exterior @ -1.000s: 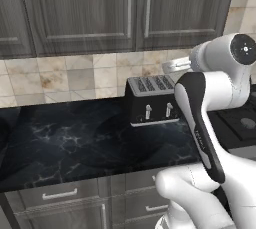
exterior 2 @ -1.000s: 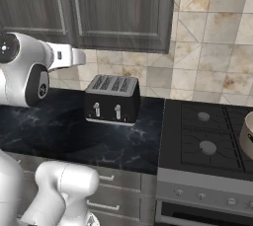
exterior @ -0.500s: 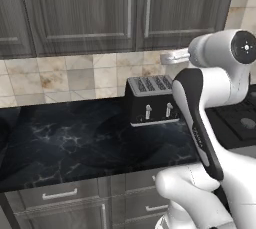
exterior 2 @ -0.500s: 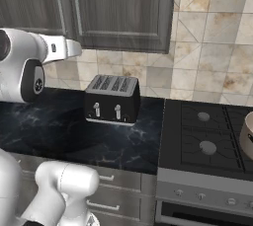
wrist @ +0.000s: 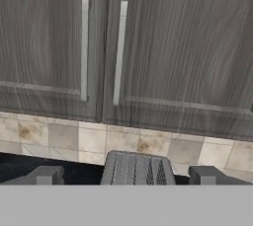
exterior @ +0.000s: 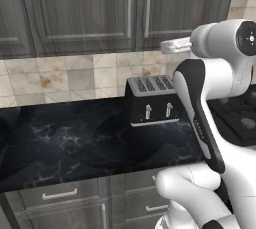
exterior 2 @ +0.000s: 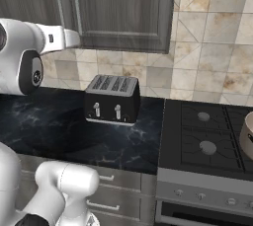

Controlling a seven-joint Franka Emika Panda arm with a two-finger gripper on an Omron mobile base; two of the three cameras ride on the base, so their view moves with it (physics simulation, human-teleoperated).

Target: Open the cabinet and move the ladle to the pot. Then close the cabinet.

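I'm at the opening step: the cabinet [wrist: 126, 47] is shut ahead, above the toaster [exterior 2: 111, 99]. My gripper [wrist: 126, 174], jaws spread and empty, next needs to close on a handle [wrist: 119, 52].

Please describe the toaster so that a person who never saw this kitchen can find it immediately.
Look at the black marble counter under the closed cabinet. The toaster stands at the tiled wall, left of the stove. It is the one black box with slots on top and two silver levers.

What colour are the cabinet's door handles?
Silver; the two long vertical handles on the dark wood-grain cabinet show best in the hand view.
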